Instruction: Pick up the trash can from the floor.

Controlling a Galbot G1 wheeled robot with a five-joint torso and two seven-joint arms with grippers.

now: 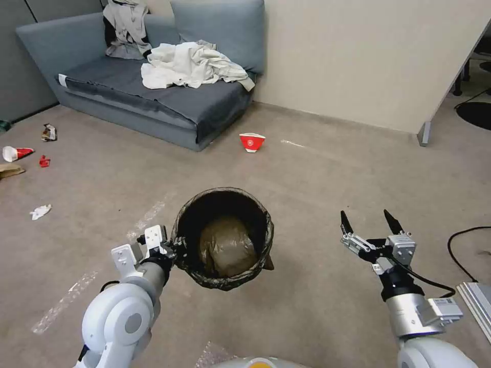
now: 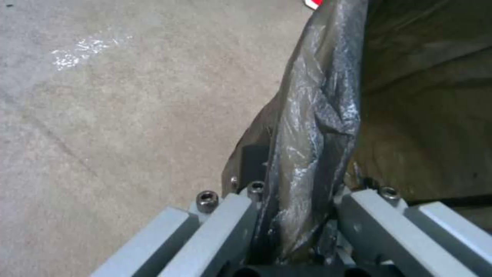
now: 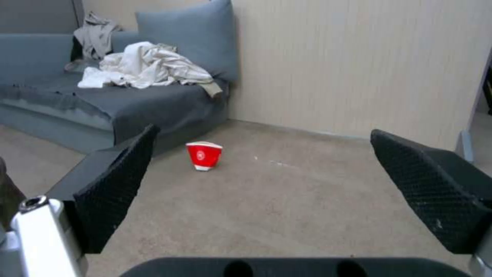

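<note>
The trash can (image 1: 223,237), a round bin lined with a dark translucent bag, is seen from above in the head view, and its base is hidden. My left gripper (image 1: 173,254) is shut on the can's near-left rim. In the left wrist view the bag-covered rim (image 2: 313,127) runs between the clamping fingers of the left gripper (image 2: 293,215). The beige floor (image 1: 317,179) spreads all around. My right gripper (image 1: 371,221) hangs open to the right of the can, well apart from it. Its black fingers (image 3: 118,184) hold nothing.
A red-and-white paper cup (image 1: 252,142) stands on the floor beyond the can, near a grey sofa (image 1: 153,97) with crumpled clothes. Small litter (image 1: 40,211) lies at the far left. A black cable (image 1: 460,240) and a metal edge are at the right.
</note>
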